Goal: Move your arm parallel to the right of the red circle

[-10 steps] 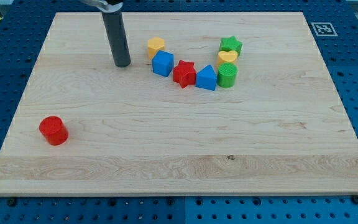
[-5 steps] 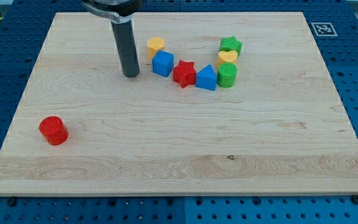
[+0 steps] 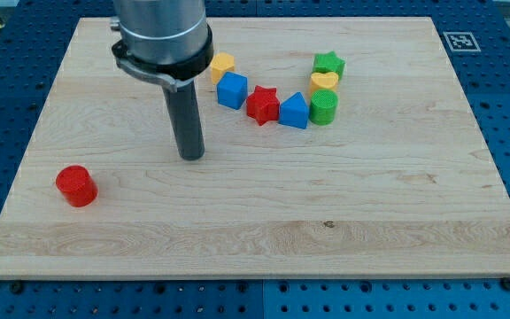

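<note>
The red circle (image 3: pixel 76 185) is a short red cylinder lying near the board's left edge, toward the view's bottom. My tip (image 3: pixel 191 156) rests on the wooden board (image 3: pixel 370 204), to the right of the red circle and a little higher in the view, well apart from it. The rod rises from the tip to a grey collar at the view's top.
A cluster of blocks lies at the view's top, right of my tip: a yellow block (image 3: pixel 222 65), a blue cube (image 3: pixel 232 90), a red star (image 3: pixel 262 105), a blue block (image 3: pixel 294 111), a green cylinder (image 3: pixel 323 107), a yellow heart (image 3: pixel 324 81), a green star (image 3: pixel 328 63).
My tip has moved toward the view's bottom and slightly right, away from the cluster and nearer the red circle's level. No block has moved.
</note>
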